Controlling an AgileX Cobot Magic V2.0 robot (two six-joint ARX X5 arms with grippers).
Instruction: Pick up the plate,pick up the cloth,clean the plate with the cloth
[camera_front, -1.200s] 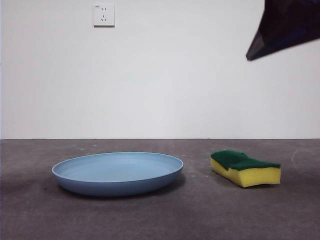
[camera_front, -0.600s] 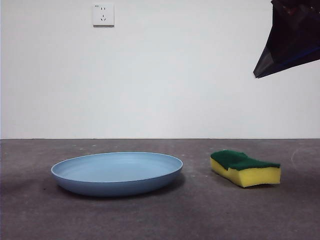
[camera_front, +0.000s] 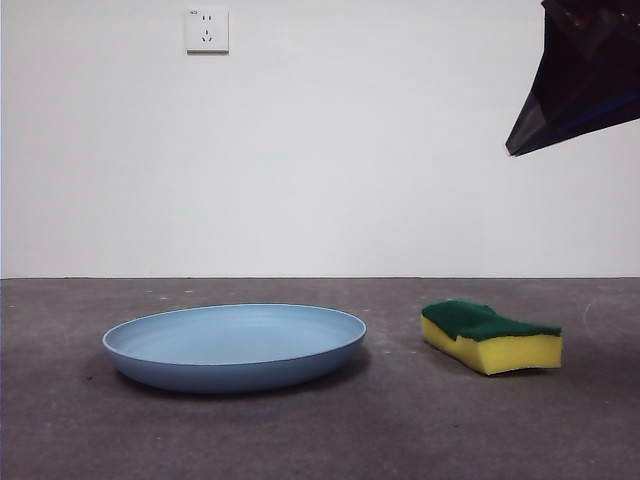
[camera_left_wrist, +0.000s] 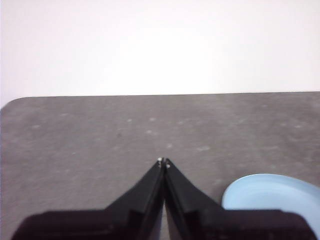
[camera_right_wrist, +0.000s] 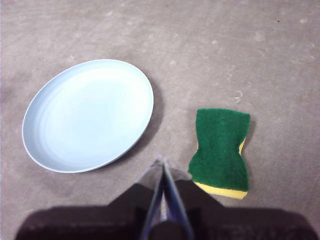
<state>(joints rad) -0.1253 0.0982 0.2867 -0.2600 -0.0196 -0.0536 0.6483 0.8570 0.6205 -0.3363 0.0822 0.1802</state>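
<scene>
The light blue plate (camera_front: 235, 345) lies flat on the grey table, left of centre in the front view. The cloth, a yellow sponge with a dark green top (camera_front: 490, 336), lies to its right, apart from it. My right gripper (camera_right_wrist: 162, 165) hangs high above the table, shut and holding nothing, with the plate (camera_right_wrist: 88, 114) and the sponge (camera_right_wrist: 220, 151) below it; it shows as a dark tip (camera_front: 585, 75) at the front view's top right corner. My left gripper (camera_left_wrist: 163, 162) is shut and holds nothing, off to the side of the plate (camera_left_wrist: 272, 197).
A white wall with a power socket (camera_front: 207, 29) stands behind the table. The table's far edge (camera_left_wrist: 160, 95) shows in the left wrist view.
The dark tip of the right arm has sunk and shifted right in the front view since a second ago. Plate and sponge have not moved.
</scene>
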